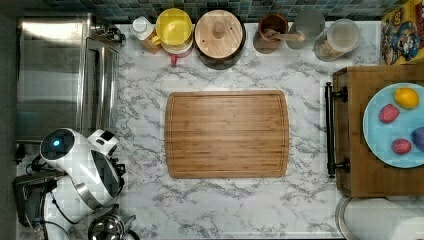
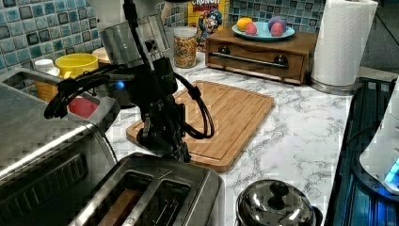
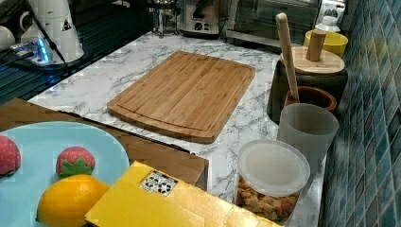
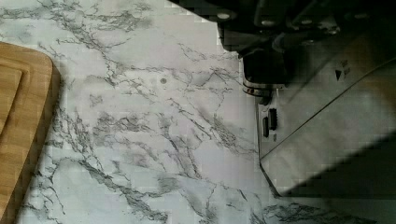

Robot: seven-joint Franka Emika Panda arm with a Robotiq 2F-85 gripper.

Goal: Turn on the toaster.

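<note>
Marble counter (image 2: 301, 127) runs the length of the left view, and nearest the camera sits the toaster (image 2: 155, 197), its two slots facing up and its lower body cut off by the frame edge. Just beside it is a shiny pot lid (image 2: 275, 205), also partly cropped. Right behind the toaster's far end hangs the gripper (image 2: 162, 143), wrapped in black cables — whether its fingers are spread or closed I cannot tell, since the dark body hides them. In the wrist view the toaster's end (image 4: 327, 126) shows under a dark blurred part of the gripper. Farther back lie the cutting board (image 2: 226, 113), then the wooden drawer box (image 2: 259, 54) with its fruit plate (image 2: 263, 32).
</note>
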